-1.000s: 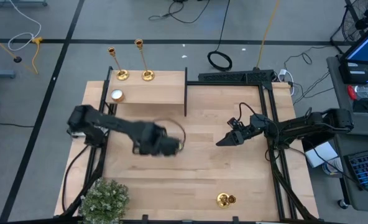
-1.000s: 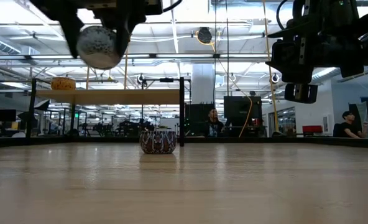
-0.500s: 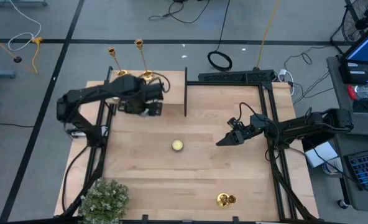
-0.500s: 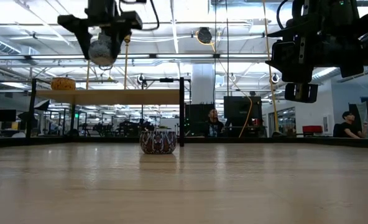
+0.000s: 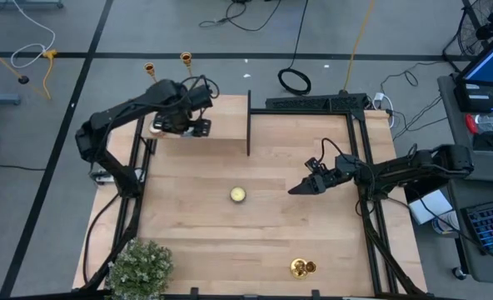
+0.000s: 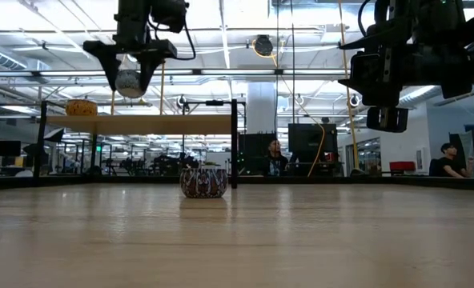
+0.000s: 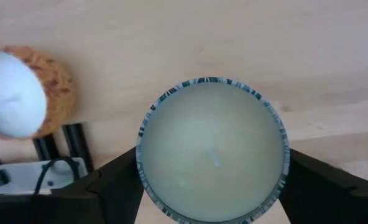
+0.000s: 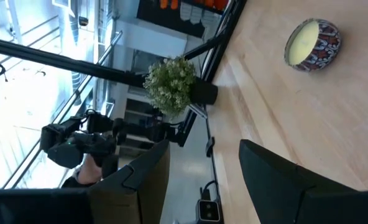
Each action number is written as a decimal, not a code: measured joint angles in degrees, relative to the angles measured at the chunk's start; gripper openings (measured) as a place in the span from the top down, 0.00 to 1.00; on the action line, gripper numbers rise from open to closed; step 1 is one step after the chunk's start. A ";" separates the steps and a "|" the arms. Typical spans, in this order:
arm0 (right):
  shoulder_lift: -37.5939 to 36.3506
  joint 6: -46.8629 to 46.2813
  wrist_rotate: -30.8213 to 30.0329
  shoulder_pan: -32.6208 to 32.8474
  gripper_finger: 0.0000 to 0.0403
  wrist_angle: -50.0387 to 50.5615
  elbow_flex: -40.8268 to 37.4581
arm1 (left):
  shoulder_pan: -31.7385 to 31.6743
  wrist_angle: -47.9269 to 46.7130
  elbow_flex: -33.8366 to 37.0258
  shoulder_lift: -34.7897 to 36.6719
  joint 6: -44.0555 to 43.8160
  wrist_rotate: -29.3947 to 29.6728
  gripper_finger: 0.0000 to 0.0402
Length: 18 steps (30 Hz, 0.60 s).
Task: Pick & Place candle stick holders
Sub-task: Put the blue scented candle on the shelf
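Two gold candlesticks (image 5: 149, 68) (image 5: 186, 58) stand at the far edge of the raised wooden shelf (image 5: 226, 117); my left arm hides their bases. A third gold piece (image 5: 302, 267) sits near the table's near edge. My left gripper (image 5: 181, 123) hangs above the shelf, shut on a pale candle in a patterned tin (image 7: 212, 149), which also shows in the low view (image 6: 127, 82). My right gripper (image 5: 299, 189) is open and empty above the table's right half, its fingers apart in the right wrist view (image 8: 202, 180). My left gripper pinches the candle tin between its two fingers, one finger (image 7: 106, 193) on each side of the round wall (image 7: 142, 155). The fingers point down from above. The tin is lifted clear above the shelf, its open top toward the wrist camera.
A white candle with a cork-coloured side (image 5: 156, 127) rests on the shelf next to my left gripper. Another patterned candle tin (image 5: 238, 195) sits mid-table. A potted plant (image 5: 140, 265) stands at the near left corner. A dark upright post (image 5: 248, 125) ends the shelf.
My left gripper has carried the candle tin from above the table's middle toward the far left and up, and now holds it above the shelf. The other tin has stayed mid-table.
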<state>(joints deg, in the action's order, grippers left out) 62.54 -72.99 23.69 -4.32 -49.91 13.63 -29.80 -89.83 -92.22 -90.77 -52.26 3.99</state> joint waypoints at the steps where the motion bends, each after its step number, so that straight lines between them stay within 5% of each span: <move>1: 0.00 0.00 -0.03 0.00 0.52 0.00 0.00 | -0.42 0.36 0.04 -0.10 0.64 -0.06 0.26; 13: 0.00 0.15 -1.19 0.04 0.52 0.00 0.00 | -1.73 3.77 0.00 -0.43 2.02 0.48 0.21; 18: 0.00 0.19 -1.16 0.04 0.52 0.00 0.00 | -1.29 4.45 0.00 -2.72 2.72 0.53 0.28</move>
<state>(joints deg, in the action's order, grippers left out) 62.54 -72.80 22.52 -4.27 -49.91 13.63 -31.10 -85.38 -92.23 -93.49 -49.54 4.52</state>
